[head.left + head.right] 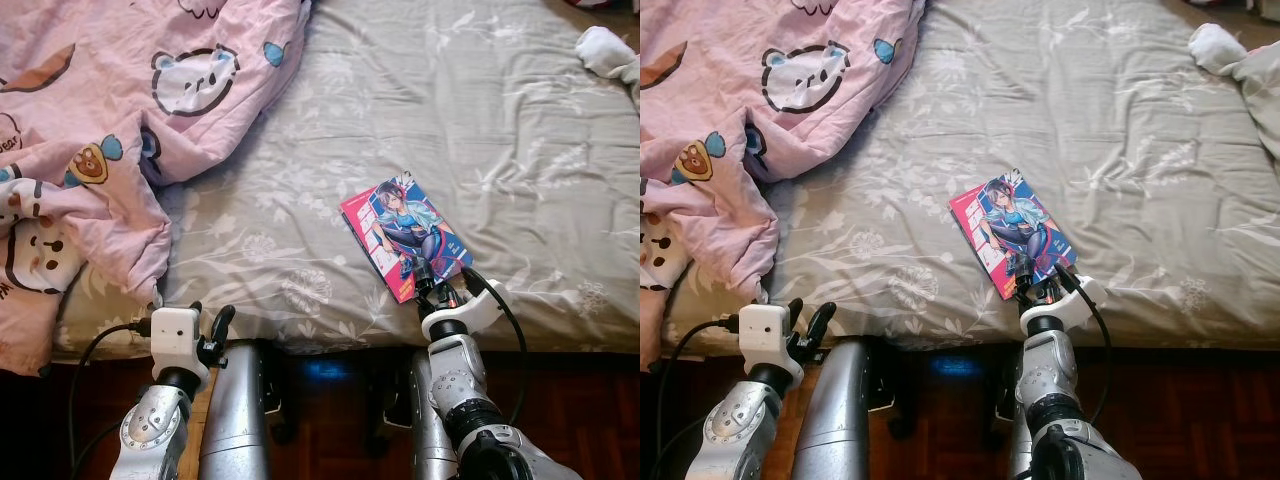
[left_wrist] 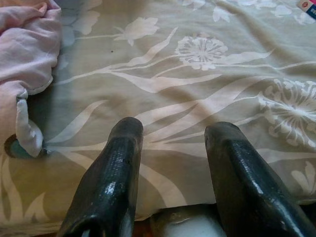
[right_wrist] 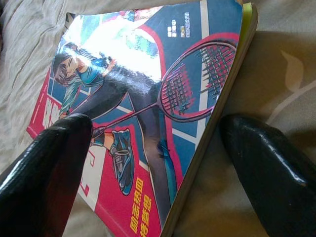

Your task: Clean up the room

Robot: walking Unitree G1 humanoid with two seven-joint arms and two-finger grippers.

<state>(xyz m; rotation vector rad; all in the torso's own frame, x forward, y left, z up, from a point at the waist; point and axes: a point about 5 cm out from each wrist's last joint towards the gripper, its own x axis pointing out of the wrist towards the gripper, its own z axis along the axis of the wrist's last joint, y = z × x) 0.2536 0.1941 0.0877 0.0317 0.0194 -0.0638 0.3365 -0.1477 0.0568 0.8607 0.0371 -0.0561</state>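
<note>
A comic book (image 1: pixel 405 235) with a red and blue cover of a badminton player lies flat on the grey floral bed sheet (image 1: pixel 300 200), near the bed's front edge. My right gripper (image 1: pixel 433 287) is at the book's near corner, open. In the right wrist view one finger (image 3: pixel 49 168) is over the cover (image 3: pixel 148 98) and the other finger (image 3: pixel 269 163) is over the sheet beside the book's edge. My left gripper (image 2: pixel 175 128) is open and holds nothing, at the bed's front edge (image 1: pixel 205 330) below the pink blanket.
A rumpled pink blanket (image 1: pixel 100 120) with bear prints covers the bed's left part. A white bundle of cloth (image 1: pixel 605 45) lies at the far right. Dark wooden floor (image 1: pixel 570 400) shows below the mattress edge.
</note>
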